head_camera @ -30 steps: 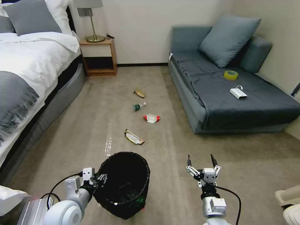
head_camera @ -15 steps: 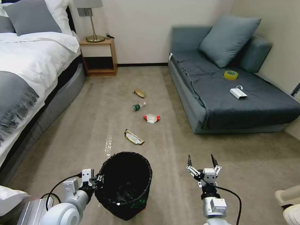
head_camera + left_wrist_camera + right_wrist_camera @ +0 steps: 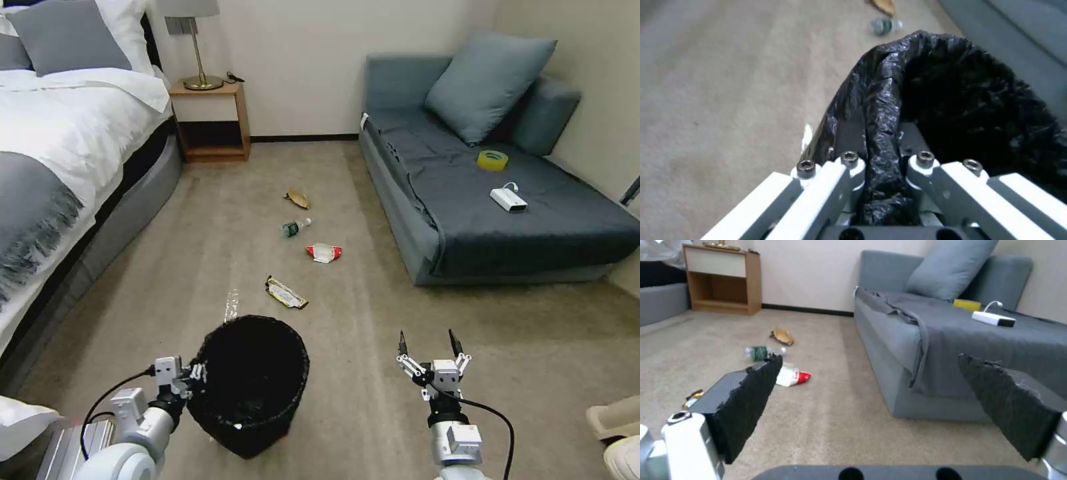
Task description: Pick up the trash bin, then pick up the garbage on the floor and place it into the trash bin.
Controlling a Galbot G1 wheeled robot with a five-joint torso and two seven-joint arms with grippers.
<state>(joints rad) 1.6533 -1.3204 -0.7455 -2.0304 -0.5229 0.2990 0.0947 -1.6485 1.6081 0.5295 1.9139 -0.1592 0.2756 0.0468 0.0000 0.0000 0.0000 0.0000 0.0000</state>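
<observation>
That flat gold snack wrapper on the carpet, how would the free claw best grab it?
Probably from straight above: the snack wrapper lies flat on the carpet, so the open right gripper should pinch across its narrow width, mid-length.

A bedroom, hotel-like. Upper left of the frame: bed (image 3: 60, 127) with white linen, grey pillows and a fringed grey throw. Just beside it, against the far wall, a wooden nightstand (image 3: 212, 120) bearing a brass lamp (image 3: 200, 67). Upper right: blue-grey daybed sofa (image 3: 493, 193) with a matching cushion (image 3: 490, 83), a yellow tape roll (image 3: 493, 160) and a white box with a cable (image 3: 509, 199) on its seat. Beige carpet (image 3: 200, 253) wall to wall, dark skirting along the cream wall (image 3: 300, 60).
</observation>
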